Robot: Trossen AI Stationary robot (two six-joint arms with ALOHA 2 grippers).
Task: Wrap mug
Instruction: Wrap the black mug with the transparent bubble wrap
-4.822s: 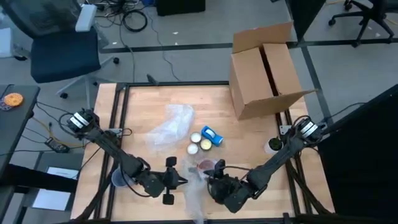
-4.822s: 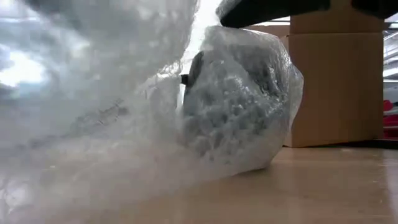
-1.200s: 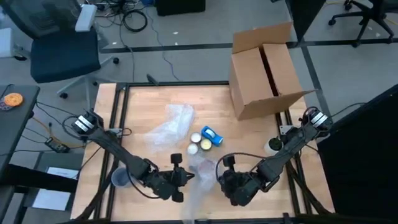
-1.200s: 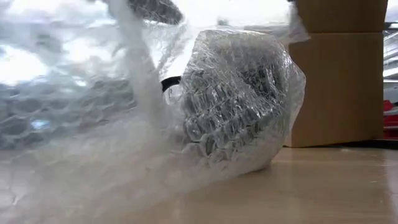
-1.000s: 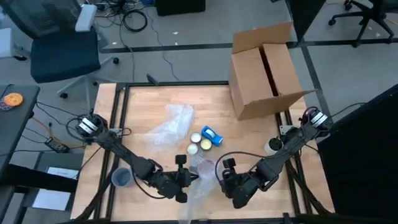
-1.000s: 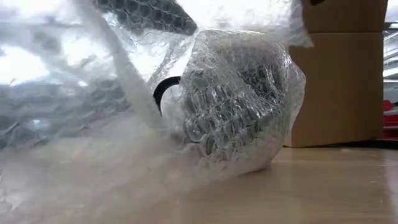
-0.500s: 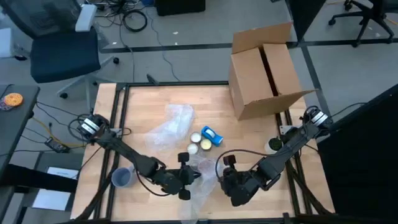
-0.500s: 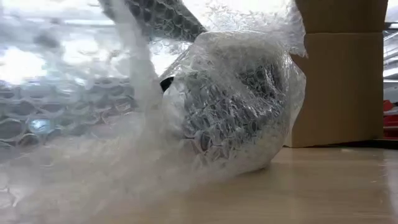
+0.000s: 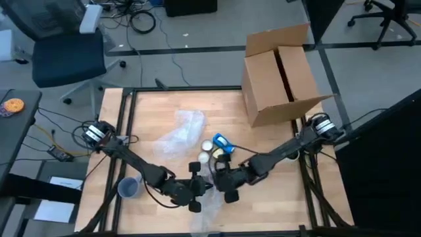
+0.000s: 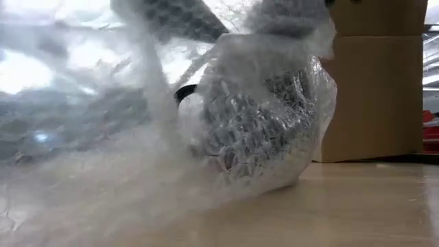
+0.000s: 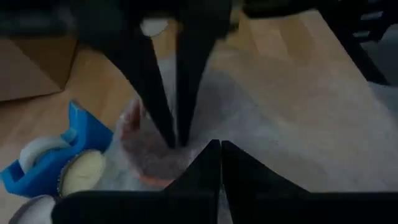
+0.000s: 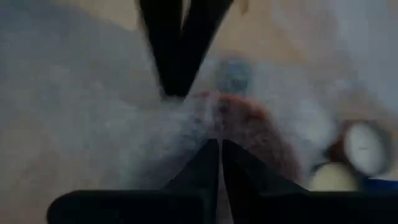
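High view: the left gripper (image 9: 202, 186) and right gripper (image 9: 220, 179) meet over the sheet of clear bubble wrap (image 9: 209, 197) at the front middle of the wooden table (image 9: 151, 112), just in front of a blue tape dispenser (image 9: 222, 141).

Low view: the dark mug (image 10: 264, 127) sits swathed in the wrap.

Left wrist view: this gripper's fingers are pressed together on the wrap.

Right wrist view: its fingers likewise pinch the wrap.
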